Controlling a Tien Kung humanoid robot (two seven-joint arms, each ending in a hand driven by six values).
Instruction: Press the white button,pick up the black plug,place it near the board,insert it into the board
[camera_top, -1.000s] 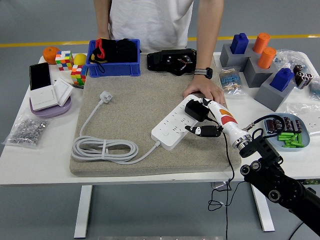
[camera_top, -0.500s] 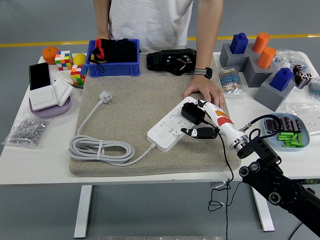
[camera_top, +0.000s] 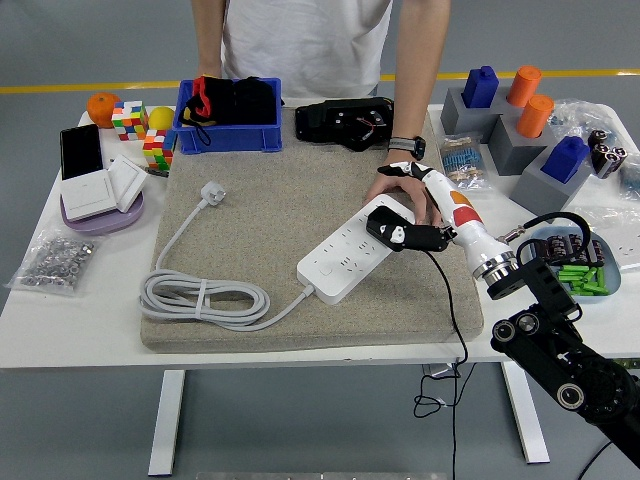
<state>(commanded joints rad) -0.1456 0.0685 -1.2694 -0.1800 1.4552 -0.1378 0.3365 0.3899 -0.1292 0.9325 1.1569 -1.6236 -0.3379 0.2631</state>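
Plug (camera_top: 388, 229) in black sits released by your right robot hand (camera_top: 425, 212), touching the white board (camera_top: 344, 258) toward the surface's (camera_top: 60, 320) right edge.

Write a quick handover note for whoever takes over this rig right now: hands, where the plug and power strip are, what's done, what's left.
Right robot hand: open beside the black plug, which sits on the far end of the white power strip.
Left robot hand: not in view.
Power strip lies diagonally on the grey mat; its white button sits at the near end. Its own cable is coiled to the left.
A person's hand rests on the mat just behind the strip's far end.
Done: plug picked up and brought to the strip.
Left: whether it is fully seated cannot be seen; confirm, then move the hand clear.
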